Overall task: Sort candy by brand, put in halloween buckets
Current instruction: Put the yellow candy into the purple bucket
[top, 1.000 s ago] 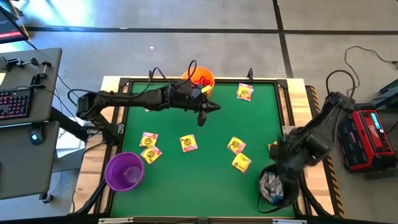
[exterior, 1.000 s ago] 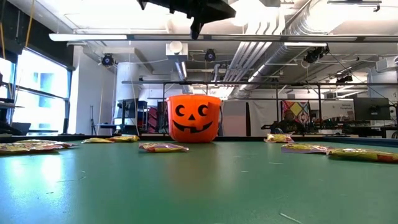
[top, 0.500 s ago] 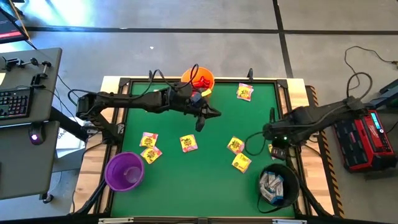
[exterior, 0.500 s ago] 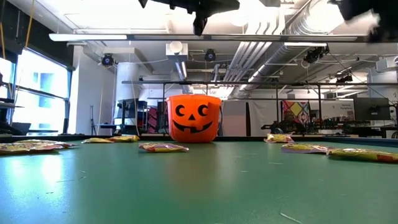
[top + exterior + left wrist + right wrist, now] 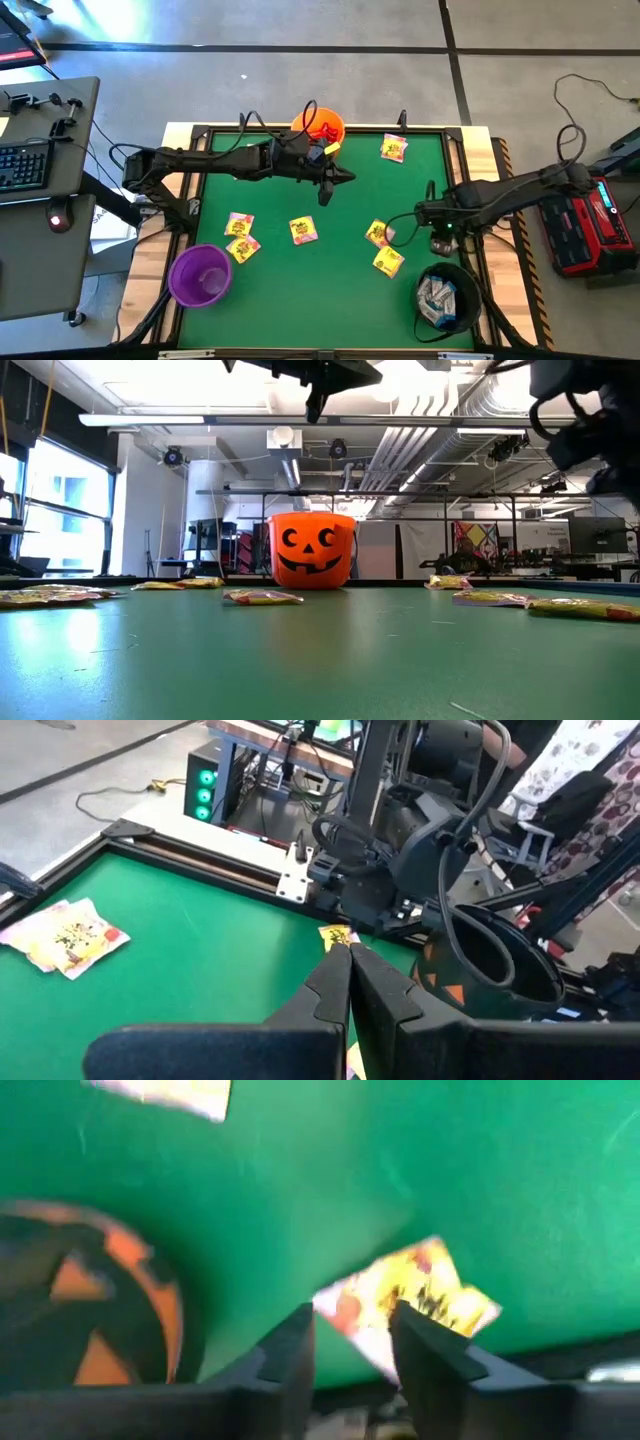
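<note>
Right gripper [image 5: 439,235] is stretched out low over the right part of the green table [image 5: 330,290], its fingers [image 5: 290,1350] parted a little with nothing between them, and a yellow packet [image 5: 377,233] lies just ahead of the tips, so I'd guess that one is the next to go. Left gripper [image 5: 326,190] hangs in the air just in front of the orange bucket [image 5: 318,127] at the far edge, fingers [image 5: 340,982] pressed together and holding nothing that I can see.

As for progress, it looks roughly half done. The orange bucket has red packets inside, and the black bucket [image 5: 445,298] at the near right corner holds a heap of white-blue ones. The purple bucket [image 5: 200,275] at the near left corner looks empty. No red or white-blue candy is left lying loose on the table as far as I can tell. What remains is the yellow candy: at least seven packets spread flat on the table, two near the purple bucket, one in the middle, three on the right and one by the far edge
</note>
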Available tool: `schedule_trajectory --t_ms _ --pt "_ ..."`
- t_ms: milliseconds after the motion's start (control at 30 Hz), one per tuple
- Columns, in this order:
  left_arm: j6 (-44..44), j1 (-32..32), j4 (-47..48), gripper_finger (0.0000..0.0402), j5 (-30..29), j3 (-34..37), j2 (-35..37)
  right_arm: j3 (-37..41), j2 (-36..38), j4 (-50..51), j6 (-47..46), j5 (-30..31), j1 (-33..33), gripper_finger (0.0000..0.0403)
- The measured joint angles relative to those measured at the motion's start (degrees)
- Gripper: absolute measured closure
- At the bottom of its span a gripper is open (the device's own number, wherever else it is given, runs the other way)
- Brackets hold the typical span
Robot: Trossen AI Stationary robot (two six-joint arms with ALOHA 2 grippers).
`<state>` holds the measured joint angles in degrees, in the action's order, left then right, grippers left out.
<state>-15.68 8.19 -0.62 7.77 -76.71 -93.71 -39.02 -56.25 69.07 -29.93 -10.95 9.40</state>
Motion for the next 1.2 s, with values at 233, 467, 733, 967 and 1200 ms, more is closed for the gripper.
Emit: schedule_trajectory --t_ms 233,467,733,967,1200 --pt "-0.75 0.00 1.57 0.0401 -0.02 0.00 0.00 -0.03 -5.21 -0.87 0.81 1.61 -0.10 0.0211" --pt "0.53 0.00 4.30 0.0401 -0.06 0.00 0.00 -0.03 -17.49 -1.13 11.13 -0.04 -3.59 0.0208" --pt "2.83 0.00 6.12 0.0401 -0.02 0.00 0.00 -0.90 -30.71 -2.37 18.34 0.63 -9.02 0.0208" --pt "4.30 -0.02 7.56 0.0401 0.11 0.00 0.00 -1.43 -36.89 -2.38 22.05 -0.32 -9.89 0.0264" --pt "4.84 -0.07 11.42 0.0401 0.25 0.00 0.12 -2.46 -36.59 -0.88 20.92 -2.14 -9.87 0.0393"
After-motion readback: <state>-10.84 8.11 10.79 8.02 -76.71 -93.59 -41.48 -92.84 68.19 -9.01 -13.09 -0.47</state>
